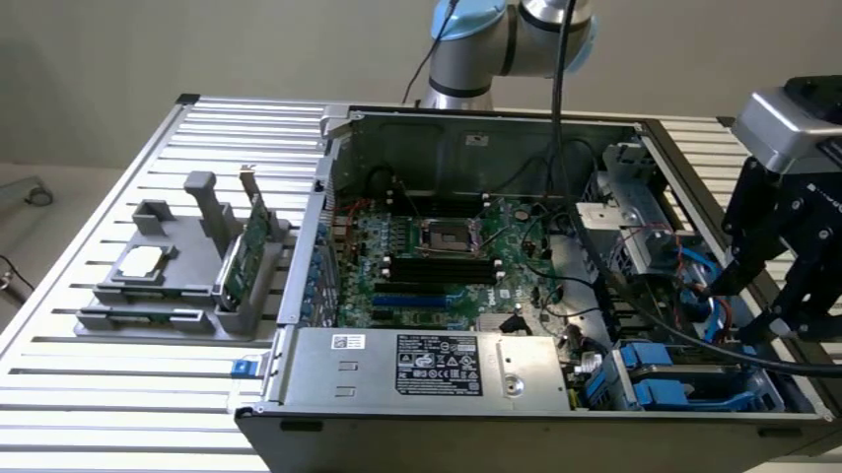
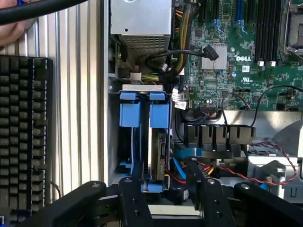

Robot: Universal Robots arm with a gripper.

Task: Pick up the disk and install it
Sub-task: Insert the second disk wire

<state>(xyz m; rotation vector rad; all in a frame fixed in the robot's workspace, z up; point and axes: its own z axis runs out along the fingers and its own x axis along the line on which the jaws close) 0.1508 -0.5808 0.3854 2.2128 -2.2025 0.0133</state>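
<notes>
In the exterior view I am looking at the open computer case (image 1: 553, 296) lying on the slatted metal table (image 1: 132, 394), with the gripper (image 1: 770, 296) hanging over the drive bays at the case's corner toward the exterior view's right. Its black fingers (image 1: 736, 271) are standing spread and are gripping nothing. Below them I am seeing bright blue carrier plastic in the bays (image 1: 658, 379), so I am judging the disk to be already in its slot and released, with little or nothing of the install left, though I cannot confirm from here that it is fully seated. On the table at the exterior view's left, the grey holder (image 1: 177, 271) is standing with a green circuit card (image 1: 244, 251) upright in it and a small silver chip (image 1: 145, 259) lying flat

In the wrist view I am getting what the exterior view is hiding: the disk (image 2: 158, 149) is sitting on edge inside the bay, its metal side showing and its blue carrier tab (image 2: 159, 115) beside a second blue tab (image 2: 129, 115). The gripper (image 2: 170, 196) is hovering just off the bay end, jaws apart. This view is also showing a black keyboard (image 2: 23, 132) beside the case, the power supply (image 2: 140, 21), and the motherboard (image 2: 246, 56)
</notes>
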